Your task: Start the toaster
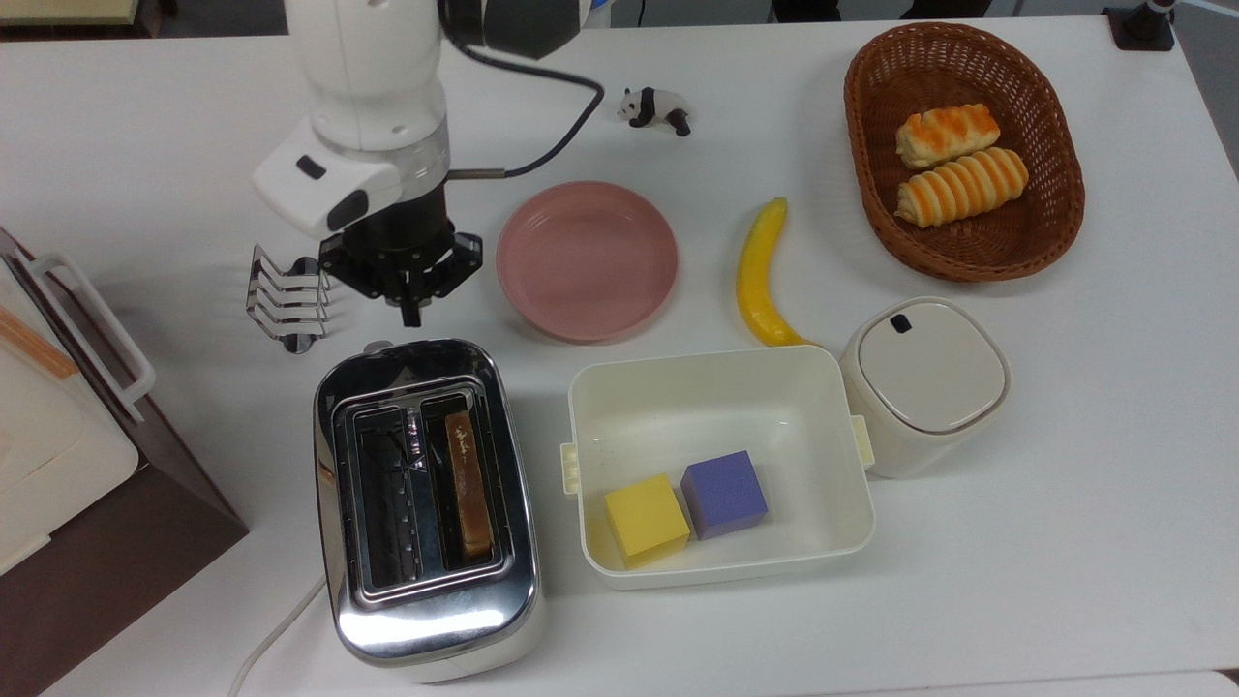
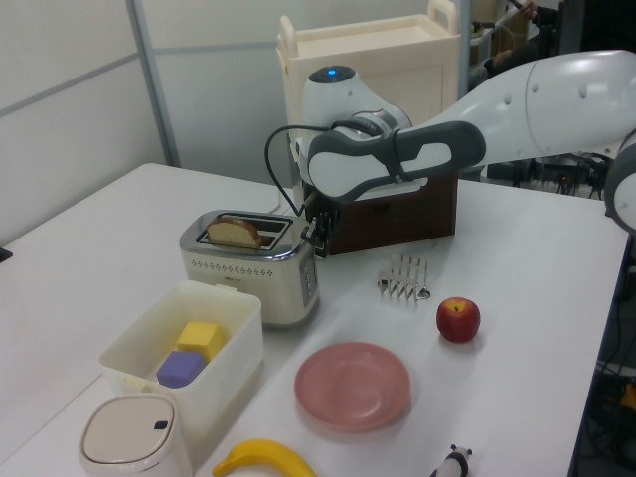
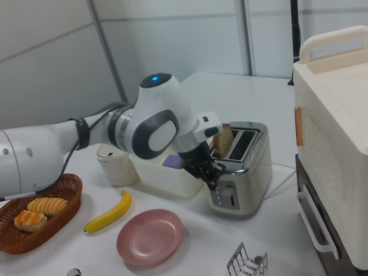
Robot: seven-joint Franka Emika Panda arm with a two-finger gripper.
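Observation:
The chrome two-slot toaster stands near the front of the table in the top view, with one slice of toast upright in its right slot. Its small lever sticks out at the far end. My gripper points down, shut and holding nothing, just beyond that end and slightly right of the lever. From the left view, the gripper hovers by the toaster's right end. In the right view the gripper is close to the control end of the toaster.
A wire toast rack stands just left of the gripper and a pink plate just right. A white bin with two cubes sits beside the toaster. A white-and-brown box appliance is at the top view's left. An apple, banana and basket lie farther off.

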